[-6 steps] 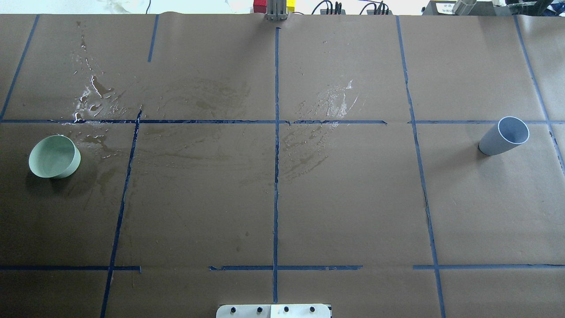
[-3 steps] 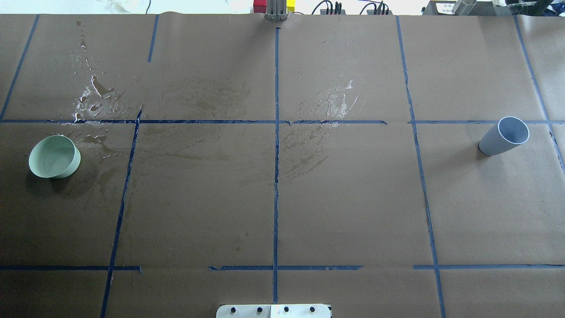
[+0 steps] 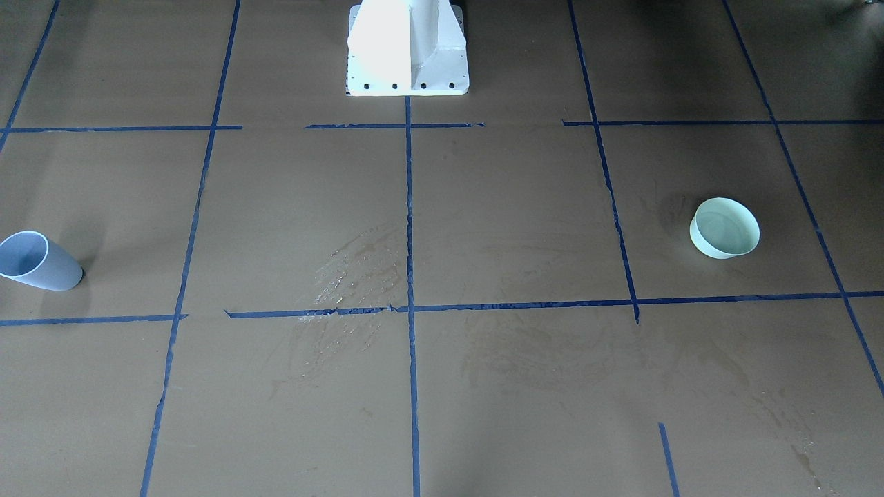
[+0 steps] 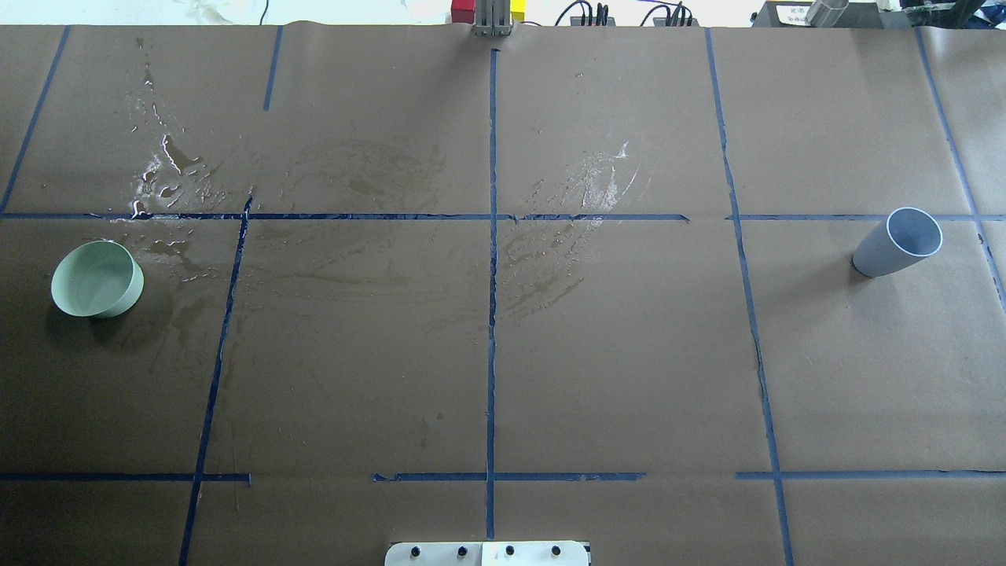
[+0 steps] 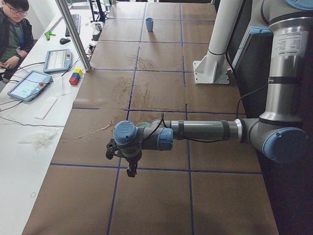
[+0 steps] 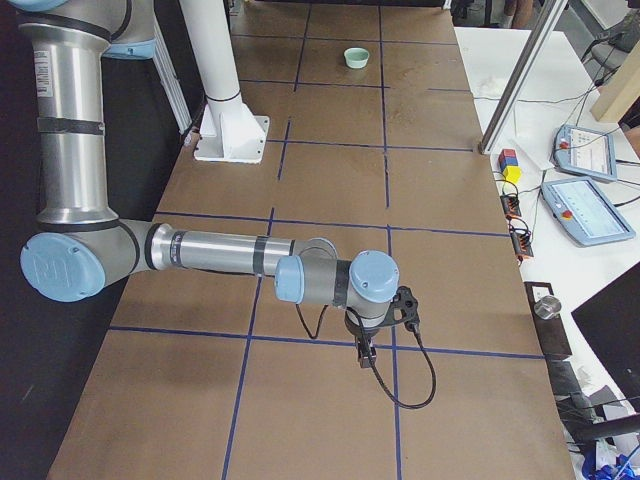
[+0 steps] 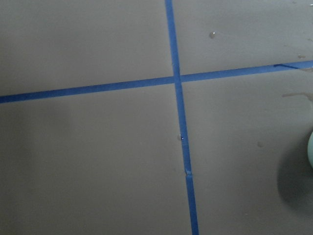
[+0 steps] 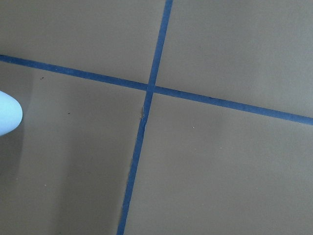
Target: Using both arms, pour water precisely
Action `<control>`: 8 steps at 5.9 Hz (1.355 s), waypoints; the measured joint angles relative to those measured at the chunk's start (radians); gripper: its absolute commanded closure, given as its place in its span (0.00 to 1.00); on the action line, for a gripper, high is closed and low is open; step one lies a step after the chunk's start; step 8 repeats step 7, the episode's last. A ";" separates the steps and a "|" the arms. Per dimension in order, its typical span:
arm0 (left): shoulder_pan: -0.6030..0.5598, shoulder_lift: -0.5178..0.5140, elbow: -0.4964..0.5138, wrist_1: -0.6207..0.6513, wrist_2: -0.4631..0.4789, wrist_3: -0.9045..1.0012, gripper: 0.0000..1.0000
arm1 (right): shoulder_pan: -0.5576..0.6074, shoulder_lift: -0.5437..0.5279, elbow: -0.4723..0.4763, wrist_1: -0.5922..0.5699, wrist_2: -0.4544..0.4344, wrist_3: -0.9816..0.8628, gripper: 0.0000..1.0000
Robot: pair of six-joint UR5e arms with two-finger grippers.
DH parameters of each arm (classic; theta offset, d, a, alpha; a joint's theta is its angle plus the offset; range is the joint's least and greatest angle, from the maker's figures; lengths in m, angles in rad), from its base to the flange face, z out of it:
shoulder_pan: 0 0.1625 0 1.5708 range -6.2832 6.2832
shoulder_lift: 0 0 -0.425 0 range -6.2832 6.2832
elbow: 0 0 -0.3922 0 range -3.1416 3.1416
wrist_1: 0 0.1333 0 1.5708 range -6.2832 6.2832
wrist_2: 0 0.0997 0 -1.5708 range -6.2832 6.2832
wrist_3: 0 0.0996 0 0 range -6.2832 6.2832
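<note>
A pale green bowl [image 4: 97, 278] stands at the table's left; it also shows in the front view [image 3: 724, 228] and at the left wrist view's right edge [image 7: 310, 152]. A blue-grey cup [image 4: 898, 242] stands upright at the far right, also in the front view [image 3: 38, 261]. Water shows only as shiny wet patches [image 4: 169, 177] on the paper. Neither arm enters the overhead or front views. My left arm [image 5: 195, 131] reaches out well above the table beside the bowl. My right arm [image 6: 230, 252] reaches out well above the table near the cup. I cannot tell whether either gripper is open or shut.
Brown paper with blue tape lines [image 4: 492, 259] covers the table. A second wet smear [image 4: 597, 185] lies near the middle. The white pedestal [image 3: 407, 48] stands at the robot's side. Tablets, coloured blocks and an operator [image 5: 14, 24] are beyond the far edge.
</note>
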 measured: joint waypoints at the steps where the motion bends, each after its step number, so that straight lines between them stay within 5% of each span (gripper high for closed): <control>1: -0.002 0.002 0.000 -0.006 0.004 0.000 0.00 | 0.000 -0.001 0.000 0.000 0.000 0.000 0.00; 8: -0.002 0.031 -0.014 -0.009 0.050 0.002 0.00 | -0.001 -0.008 -0.003 -0.001 0.002 0.000 0.00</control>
